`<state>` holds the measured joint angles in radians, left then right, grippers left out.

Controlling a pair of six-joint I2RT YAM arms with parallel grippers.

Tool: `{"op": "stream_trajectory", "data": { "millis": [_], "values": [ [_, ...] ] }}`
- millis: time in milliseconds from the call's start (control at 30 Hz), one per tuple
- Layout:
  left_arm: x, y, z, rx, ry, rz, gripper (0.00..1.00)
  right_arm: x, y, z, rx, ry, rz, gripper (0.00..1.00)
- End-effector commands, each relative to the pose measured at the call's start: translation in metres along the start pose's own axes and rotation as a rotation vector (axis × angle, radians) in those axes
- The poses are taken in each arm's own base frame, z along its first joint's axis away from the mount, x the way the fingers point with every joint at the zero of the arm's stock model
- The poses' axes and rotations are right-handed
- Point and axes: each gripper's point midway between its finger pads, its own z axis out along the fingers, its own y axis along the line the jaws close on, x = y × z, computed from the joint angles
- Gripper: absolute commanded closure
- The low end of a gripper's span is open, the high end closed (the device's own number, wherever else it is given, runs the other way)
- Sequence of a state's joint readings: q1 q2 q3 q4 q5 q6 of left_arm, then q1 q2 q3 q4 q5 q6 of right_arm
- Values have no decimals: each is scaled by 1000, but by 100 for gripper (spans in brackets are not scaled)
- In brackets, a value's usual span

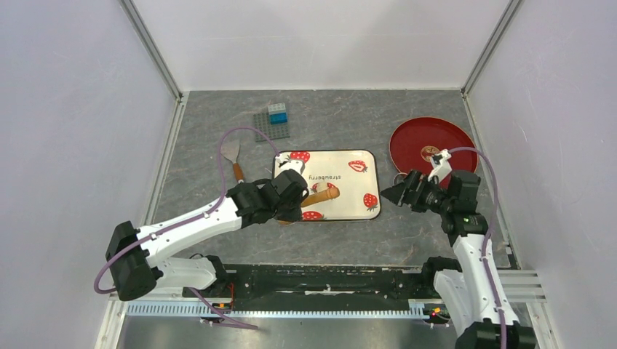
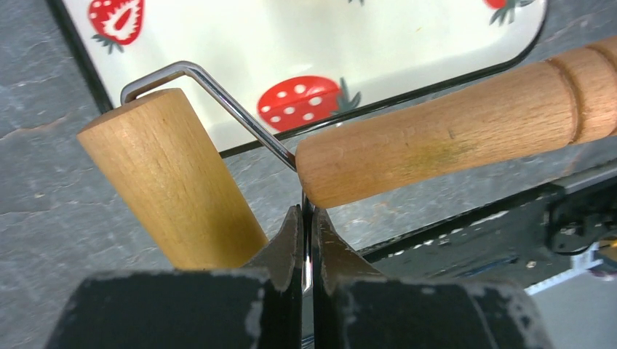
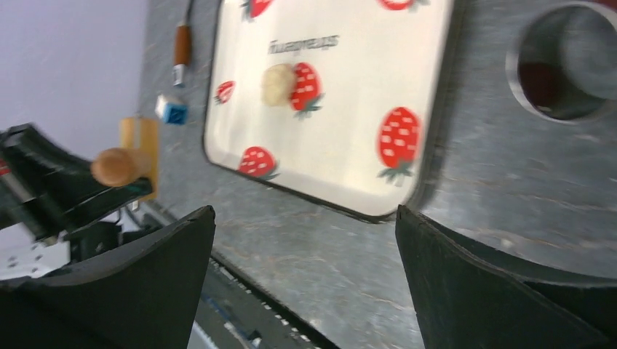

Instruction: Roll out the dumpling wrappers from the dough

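The dough point(image 3: 277, 83) is a small pale lump on the strawberry-print tray point(image 1: 342, 185), beside one red print. In the top view it shows just behind the roller's handle. My left gripper point(image 2: 307, 211) is shut on the thin metal rod point(image 2: 233, 109) of the wooden roller point(image 2: 171, 178). The roller's handle point(image 2: 451, 138) lies over the tray's middle. My right gripper point(image 3: 305, 211) is open and holds nothing, above bare table off the tray's right near corner point(image 3: 393, 211). No dumpling wrappers are in view.
A metal ring cutter point(image 3: 560, 62) lies on the table right of the tray, next to a red plate point(image 1: 429, 144). A spatula point(image 1: 231, 156) lies left of the tray. A blue block on a grey baseplate point(image 1: 275, 116) sits at the back.
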<state>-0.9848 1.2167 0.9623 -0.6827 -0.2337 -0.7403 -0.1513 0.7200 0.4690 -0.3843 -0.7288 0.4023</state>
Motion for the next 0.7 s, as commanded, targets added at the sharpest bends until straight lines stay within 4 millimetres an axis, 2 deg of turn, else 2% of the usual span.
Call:
{"op": "stream_trajectory", "data": {
  "millis": [0,267,500,567,667],
  "values": [
    [-18,10,-13,-45,-55,100,98,-16,50,9,-162,-31,25,6],
    [-11,6,-5,-32,-11,152,98,9,118,28,-358,51,15,8],
    [-5,-8,-1,42,23,183,98,59,172,56,-445,183,-12,13],
    [-3,-7,-1,43,27,186,98,72,180,65,-436,221,-26,16],
    [0,-6,-2,45,32,186,98,79,189,72,-444,229,-16,23]
  ]
}}
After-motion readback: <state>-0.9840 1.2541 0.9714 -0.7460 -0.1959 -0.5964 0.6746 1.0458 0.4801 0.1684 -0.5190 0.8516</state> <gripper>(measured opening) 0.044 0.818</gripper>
